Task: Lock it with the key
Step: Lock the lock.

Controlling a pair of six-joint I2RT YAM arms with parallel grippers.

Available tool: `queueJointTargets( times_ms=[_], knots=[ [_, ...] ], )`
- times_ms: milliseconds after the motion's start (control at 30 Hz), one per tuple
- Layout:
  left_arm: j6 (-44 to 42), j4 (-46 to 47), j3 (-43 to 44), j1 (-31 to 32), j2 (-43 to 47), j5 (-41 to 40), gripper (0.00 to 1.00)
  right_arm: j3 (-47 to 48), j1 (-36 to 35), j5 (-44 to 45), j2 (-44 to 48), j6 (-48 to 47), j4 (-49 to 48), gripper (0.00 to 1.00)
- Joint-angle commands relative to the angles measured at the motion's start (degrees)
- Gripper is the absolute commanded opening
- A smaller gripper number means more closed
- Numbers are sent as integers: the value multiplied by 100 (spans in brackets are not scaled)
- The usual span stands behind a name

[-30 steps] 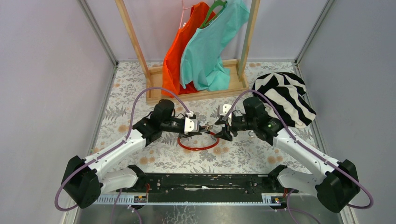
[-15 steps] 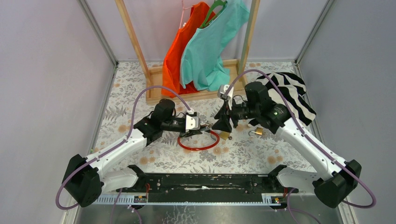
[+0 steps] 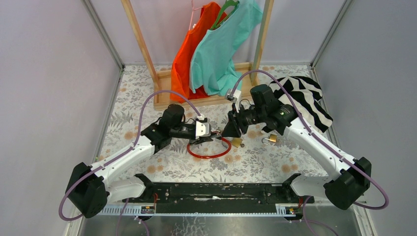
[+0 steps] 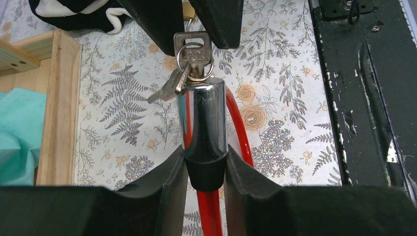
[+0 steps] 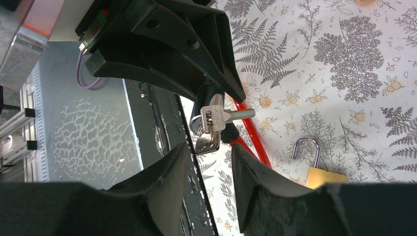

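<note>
From above, we see the left gripper reaching in over the red cable, which hangs in a loop above the flowered table. The right gripper comes from the other side, and the two stand nose to nose above the far edge of the loop. The key is too small to make out here. A brass padlock lies on the table just beside the right gripper, and a second padlock lies further right, near the striped cloth.

In the left wrist view, we see the left gripper clenched on the lock cylinder, its pads pressed against both sides of the chrome barrel's dark lower end. The red cable runs down behind the barrel. The key sits in the far end of the cylinder, with a ring and spare keys hanging to its left. The right gripper's fingers flank the key's head closely on both sides. They do not pinch it but only frame it.

In the right wrist view, we see the right gripper with a gap between its fingers. The key and its ring lie just beyond that gap, below the left gripper's dark fingers. No contact shows here, so the right gripper does not hold the key. The brass padlock lies to the right on the table with its shackle swung up.
</note>
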State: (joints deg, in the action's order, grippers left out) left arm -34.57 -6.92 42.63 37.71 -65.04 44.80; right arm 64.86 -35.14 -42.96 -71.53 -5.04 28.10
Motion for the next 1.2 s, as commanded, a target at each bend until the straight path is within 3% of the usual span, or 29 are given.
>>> queueJointTargets(
  times_ms=[0,233,367,500,833,1167],
  knots=[
    [-6,-121,-26,-27,-53,-73,0,273,33,-329,-89,192,-159,43],
    [-28,-117,-26,-27,-61,-67,0,341,33,-375,-221,224,-199,37],
    [-50,-117,-54,-20,-64,-52,0,376,31,-319,-213,5,-128,22],
    [-62,-121,-68,-16,-61,-43,0,375,31,-241,-157,-465,-51,17],
    [13,-133,-47,-18,-44,100,0,235,24,-354,83,-2940,-82,8],
    [-67,-266,-13,-18,-58,201,0,680,9,-374,-213,-5588,743,3]
  ],
)
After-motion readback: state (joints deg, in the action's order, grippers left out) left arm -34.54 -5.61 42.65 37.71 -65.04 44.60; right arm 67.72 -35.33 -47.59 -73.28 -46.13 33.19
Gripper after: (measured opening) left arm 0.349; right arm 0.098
